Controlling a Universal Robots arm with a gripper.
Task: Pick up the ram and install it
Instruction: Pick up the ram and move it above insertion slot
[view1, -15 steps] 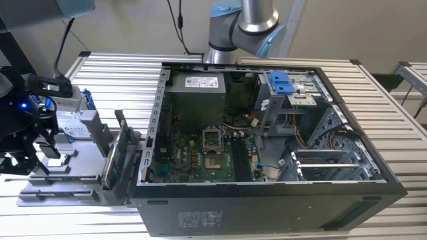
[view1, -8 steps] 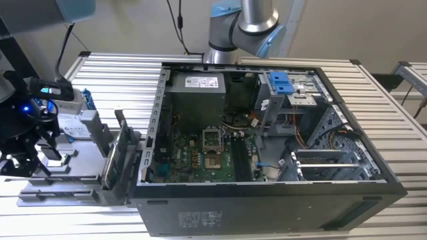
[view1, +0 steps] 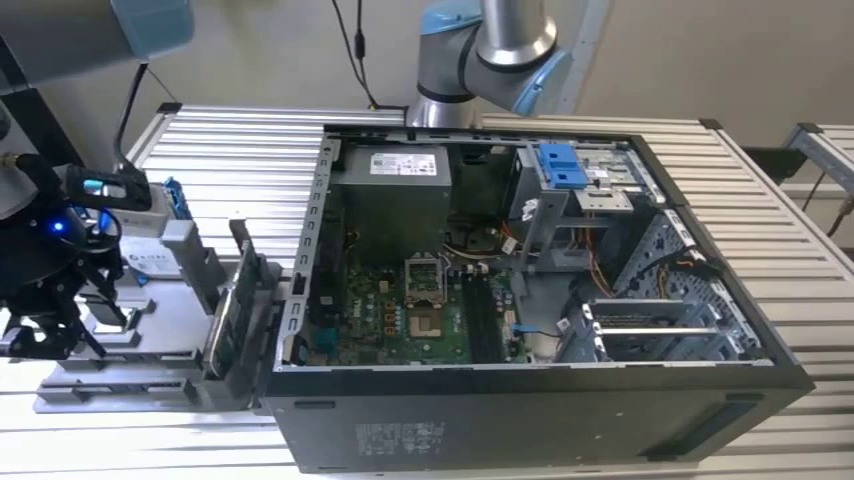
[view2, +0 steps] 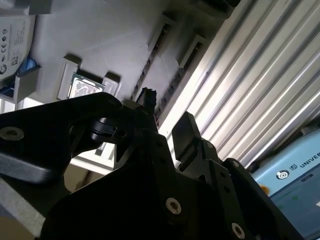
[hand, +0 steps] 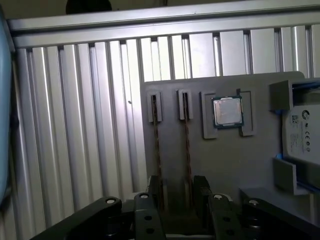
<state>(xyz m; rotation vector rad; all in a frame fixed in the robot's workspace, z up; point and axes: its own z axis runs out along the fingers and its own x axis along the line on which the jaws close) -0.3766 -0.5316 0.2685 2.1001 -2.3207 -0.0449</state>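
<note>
In both wrist views two dark ram sticks stand edge-on in slots of a grey parts tray (hand: 170, 160). One ram stick (hand: 188, 145) runs down between my fingers; the other ram stick (hand: 156, 145) ends at the far side of one finger (hand: 156, 187). My gripper (hand: 177, 192) is open and hangs just above the tray, touching neither stick. The second wrist view shows the gripper (view2: 167, 112) from behind, with the ram slots (view2: 150, 55) beyond its tips. In the exterior view the gripper (view1: 60, 320) hovers over the tray (view1: 147, 330) at the exterior view's left.
A square silver processor chip (hand: 227, 111) sits in a tray pocket beside the ram. A large upright card (view1: 247, 290) stands between the tray and the open computer case (view1: 534, 400). The motherboard (view1: 400, 320) lies inside. A second arm's base (view1: 487, 50) stands behind the case.
</note>
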